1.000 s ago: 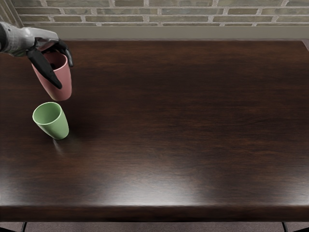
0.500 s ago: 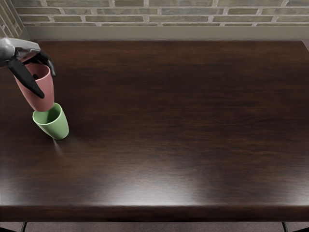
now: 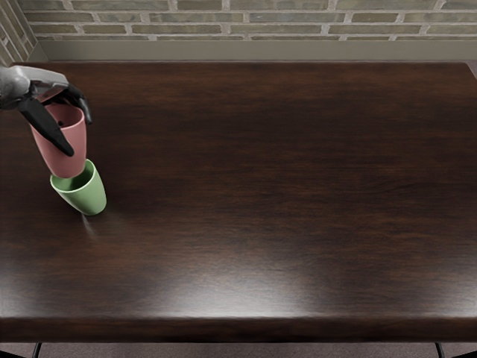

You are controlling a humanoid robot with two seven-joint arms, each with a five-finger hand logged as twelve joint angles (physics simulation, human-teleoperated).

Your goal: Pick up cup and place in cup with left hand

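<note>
Closest to you, a strip of floor (image 3: 238,350) shows under the front edge of the dark wood table (image 3: 238,328), with a bright patch of glare on the tabletop just behind that edge. Further back, near your left side, the green cup (image 3: 88,197) stands on the table, mouth up.

Just beyond it in view is the pink cup (image 3: 69,159), off the table, mouth up, slightly tilted. Its base overlaps the back of the green cup's rim; you can't tell from this view whether the two touch or whether the base is inside.

Your left hand (image 3: 43,80) has the pink cup by its upper part, fingers partly closed: one dark finger runs down the near outside wall, others curl at the far side of the rim. Your arm comes in from the left edge.

Behind the table's far edge, you get a plain pale band, then the brick wall (image 3: 261,19).
</note>
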